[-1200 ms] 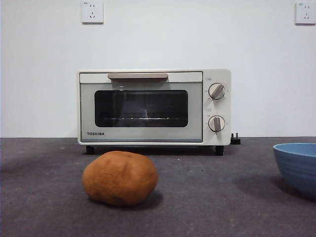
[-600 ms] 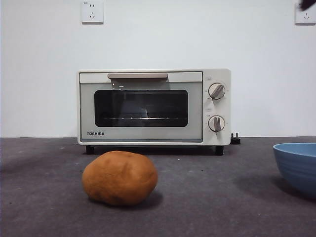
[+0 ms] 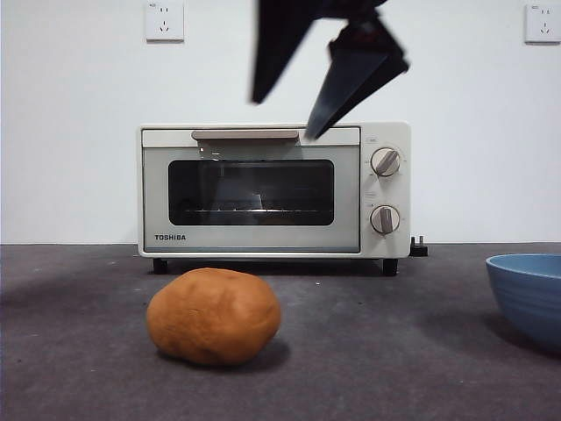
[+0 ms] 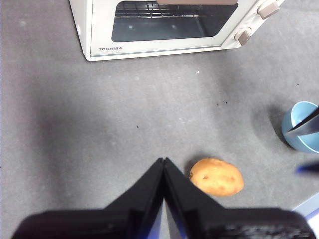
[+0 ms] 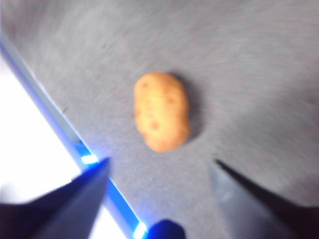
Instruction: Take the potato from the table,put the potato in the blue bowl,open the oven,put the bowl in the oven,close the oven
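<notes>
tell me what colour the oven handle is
Beige, on the oven handle; the front view shows it best.

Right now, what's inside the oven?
Through the oven's dark glass door, closed, only a wire rack shows, with nothing seen on it. The glass is dim and reflective, so the back and corners stay hidden.

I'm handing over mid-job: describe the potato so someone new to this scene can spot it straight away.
Start at the cream-white oven against the back wall, then come forward across the dark grey table. The potato lies alone there, in front of the oven door, with the right gripper open high above it. It is the only orange-brown, smooth oval lump; the blue bowl is off to the side.
</notes>
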You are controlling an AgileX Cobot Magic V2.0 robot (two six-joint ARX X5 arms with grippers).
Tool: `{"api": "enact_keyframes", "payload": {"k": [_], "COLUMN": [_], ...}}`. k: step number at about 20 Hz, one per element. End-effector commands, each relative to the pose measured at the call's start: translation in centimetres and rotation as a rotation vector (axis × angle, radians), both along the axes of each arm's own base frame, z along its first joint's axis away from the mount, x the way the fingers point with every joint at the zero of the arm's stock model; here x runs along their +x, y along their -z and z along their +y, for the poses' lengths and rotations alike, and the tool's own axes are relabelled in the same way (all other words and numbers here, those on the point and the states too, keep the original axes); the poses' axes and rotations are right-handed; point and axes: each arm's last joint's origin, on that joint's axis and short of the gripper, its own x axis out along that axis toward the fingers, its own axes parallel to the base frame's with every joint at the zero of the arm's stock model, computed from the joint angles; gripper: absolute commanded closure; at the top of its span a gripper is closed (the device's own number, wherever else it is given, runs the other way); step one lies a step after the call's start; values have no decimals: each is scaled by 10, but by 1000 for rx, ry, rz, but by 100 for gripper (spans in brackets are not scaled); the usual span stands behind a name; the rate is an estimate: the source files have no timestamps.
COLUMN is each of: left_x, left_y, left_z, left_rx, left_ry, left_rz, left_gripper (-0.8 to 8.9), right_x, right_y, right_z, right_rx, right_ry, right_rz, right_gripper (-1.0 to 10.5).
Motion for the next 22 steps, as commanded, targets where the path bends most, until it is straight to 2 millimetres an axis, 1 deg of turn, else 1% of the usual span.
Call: {"api": "enact_keyframes", "payload": {"k": [1, 2, 4, 6, 8, 11, 13, 18, 19, 20, 21, 22], "left_x": [1, 1, 2, 3, 4, 4, 4, 4, 4, 4, 5, 5], "left_y": [-1, 0, 0, 1, 1, 2, 1, 1, 1, 1, 1, 2], "left_z": [0, 0, 0, 0, 0, 0, 0, 0, 0, 0, 0, 0], "left_rx": [11, 12, 11, 11, 11, 11, 11, 11, 12, 12, 12, 12], "left_ry": [14, 14, 14, 14, 14, 14, 14, 14, 14, 14, 14, 14], "left_rz": [-11, -8, -4, 0, 4, 7, 7, 7, 6, 6, 5, 5], "left_gripper": [819, 819, 819, 819, 819, 819, 819, 819, 819, 819, 819, 819], "right_x": [-4, -5, -5, -2, 1, 8, 10, 14, 14, 14, 14, 15], "right_y": [10, 14, 25, 39, 59, 87, 101, 124, 125, 125, 125, 125], "right_z": [17, 23, 36, 47, 56, 64, 70, 77, 77, 77, 77, 77], "right_rx": [-40, -55, -74, -90, -136, -199, -212, -235, -238, -237, -236, -235], "right_ry": [-59, -68, -84, -95, -110, -162, -192, -213, -213, -212, -212, -211], "right_rz": [-34, -54, -86, -79, -49, -17, -16, 20, 22, 21, 19, 19], "right_gripper": [304, 279, 275, 275, 275, 276, 276, 288, 333, 426, 575, 677]}}
